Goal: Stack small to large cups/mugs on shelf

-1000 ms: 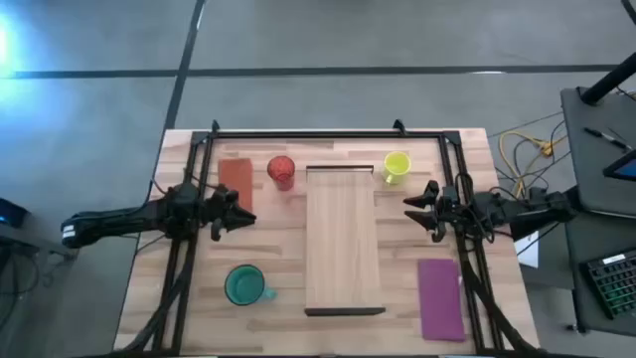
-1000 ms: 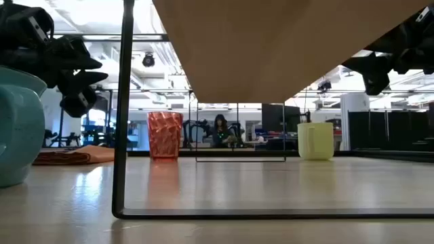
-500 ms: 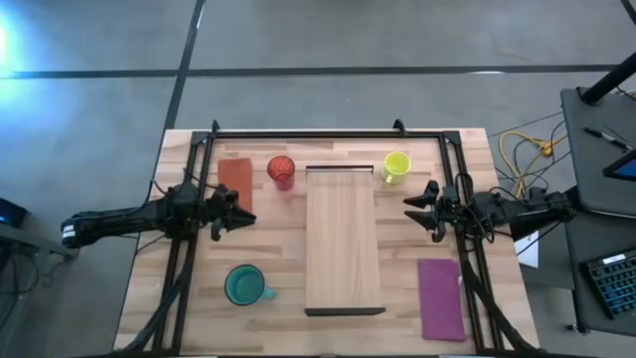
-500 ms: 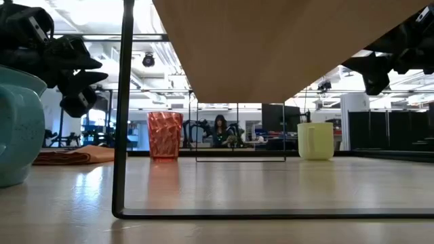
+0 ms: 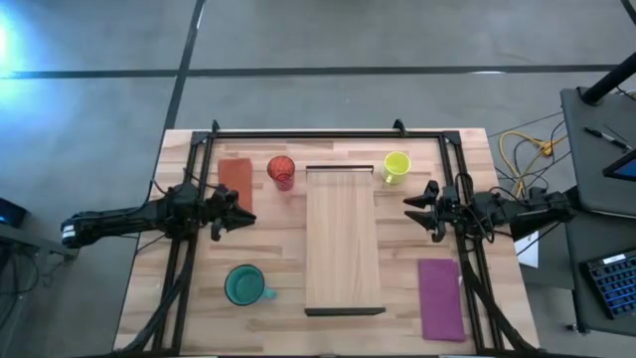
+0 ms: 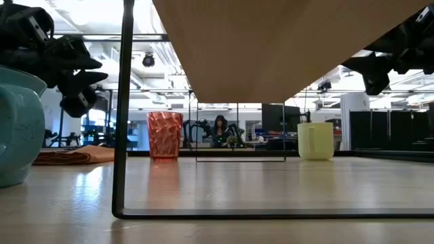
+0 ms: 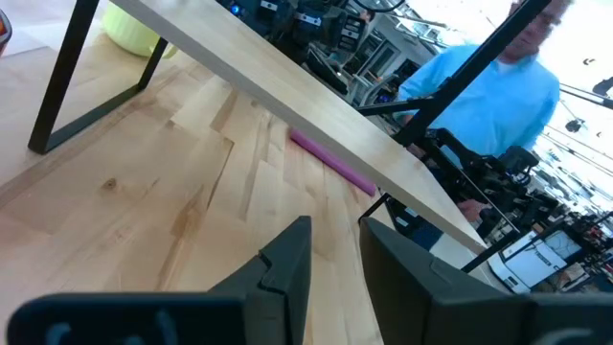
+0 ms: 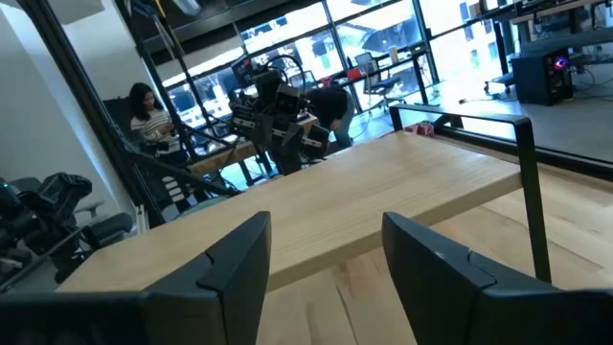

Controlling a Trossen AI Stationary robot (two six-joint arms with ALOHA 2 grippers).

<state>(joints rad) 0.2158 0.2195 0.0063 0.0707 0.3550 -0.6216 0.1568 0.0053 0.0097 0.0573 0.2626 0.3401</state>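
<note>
The long light-wood plank shelf on thin black legs runs down the middle of the bench, nothing on top of it. At its far end sit the red ribbed tumbler on one side and the yellow-green mug on the other, both just off the corners. The teal handled mug stands near the front left. The left pincer hovers beside the shelf, fingers a little apart and empty; the right pincer does the same opposite, spread wider. Plenty of bare wood around each mug. A purple flat rectangle lies front right, a brown-red one back left.
</note>
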